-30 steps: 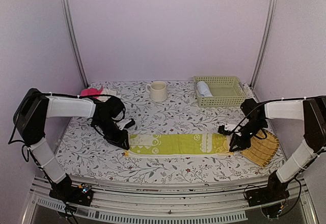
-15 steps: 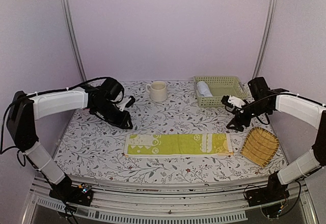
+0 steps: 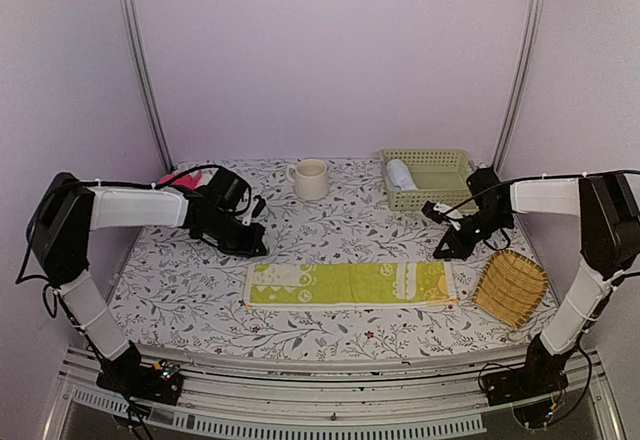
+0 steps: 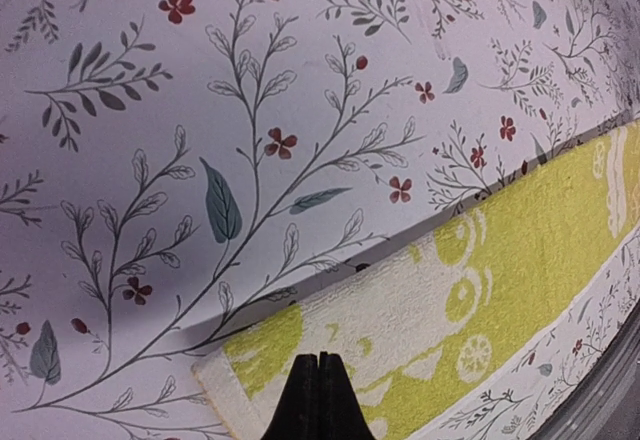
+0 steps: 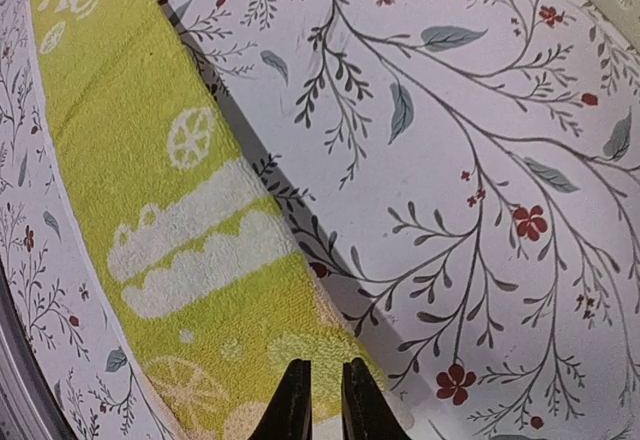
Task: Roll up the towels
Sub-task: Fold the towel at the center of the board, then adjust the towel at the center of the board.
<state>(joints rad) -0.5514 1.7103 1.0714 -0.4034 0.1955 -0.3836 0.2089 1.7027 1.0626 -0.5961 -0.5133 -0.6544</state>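
Observation:
The yellow-green and cream towel point(image 3: 350, 284) lies flat and unrolled along the front of the table. It also shows in the left wrist view point(image 4: 500, 260) and the right wrist view point(image 5: 160, 210). My left gripper point(image 3: 256, 249) point(image 4: 318, 362) is shut and empty, just behind the towel's far left corner. My right gripper point(image 3: 441, 253) point(image 5: 319, 365) hangs over the towel's far right corner. Its jaws stand a narrow slit apart with nothing between them. The pale blue towel point(image 3: 401, 174) lies rolled in the green basket point(image 3: 447, 195).
A cream mug point(image 3: 311, 178) stands at the back centre. A pink cloth point(image 3: 178, 180) lies at the back left. The yellow bamboo tray point(image 3: 511, 288) sits right of the towel's end. A floral cloth point(image 3: 330, 225) covers the table.
Both arms lifted away from the towel's ends toward the back, and now hang just behind its far corners. Both jaws closed further. The towel has not moved.

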